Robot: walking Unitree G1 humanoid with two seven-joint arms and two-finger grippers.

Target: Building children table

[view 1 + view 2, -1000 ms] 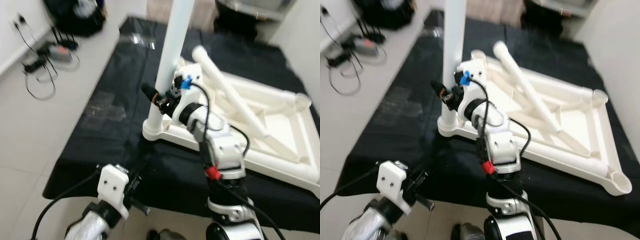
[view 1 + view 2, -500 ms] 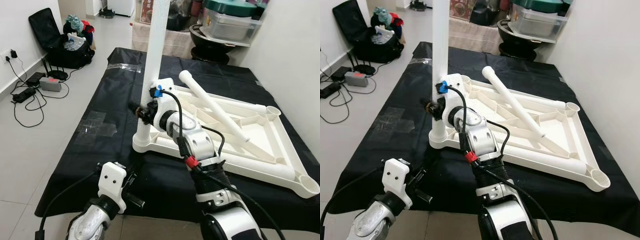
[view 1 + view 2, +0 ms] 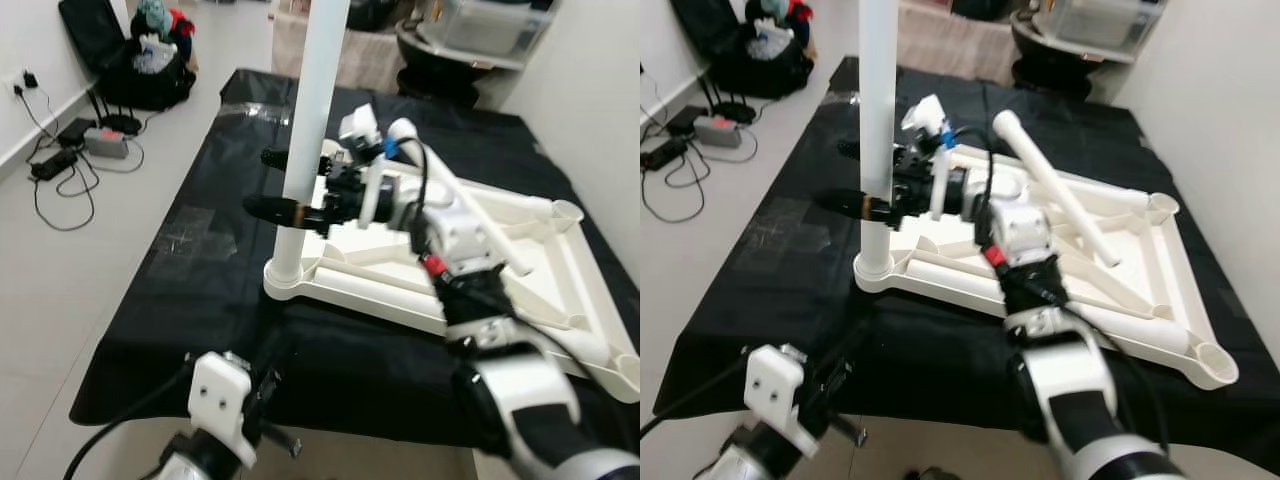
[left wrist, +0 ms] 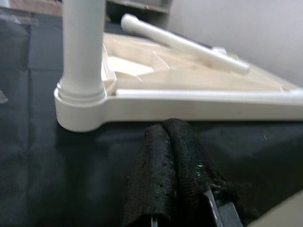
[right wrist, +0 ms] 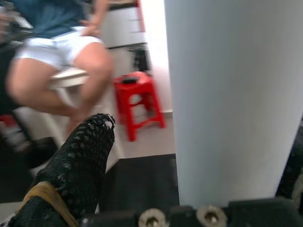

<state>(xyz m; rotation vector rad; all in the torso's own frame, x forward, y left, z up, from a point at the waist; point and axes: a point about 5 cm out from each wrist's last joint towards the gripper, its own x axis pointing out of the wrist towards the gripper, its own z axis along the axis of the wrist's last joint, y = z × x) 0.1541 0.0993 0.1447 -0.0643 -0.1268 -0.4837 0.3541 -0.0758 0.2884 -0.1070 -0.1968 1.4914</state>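
Black cloth (image 3: 200,290) covers worktable. Left gripper (image 4: 168,142) nearest, low, fingers pressed together, idle short of upturned tabletop (image 3: 520,250). Right gripper (image 3: 285,185) fingers spread around upright leg (image 3: 310,110), not clamped. Beyond it, loose leg (image 3: 1050,185) lies across frame. Risk: sideways nudge tilts leg in corner socket.

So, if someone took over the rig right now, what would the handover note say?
Right gripper: open, fingers either side of the upright leg, not clamped.
Left gripper: shut, empty, low at the near edge of the black mat.
Tabletop lies upside down on the mat; one leg stands in its near-left corner socket; another leg lies loose across the frame.
Done: one leg in place. Left: the other legs; at least two sockets are empty.
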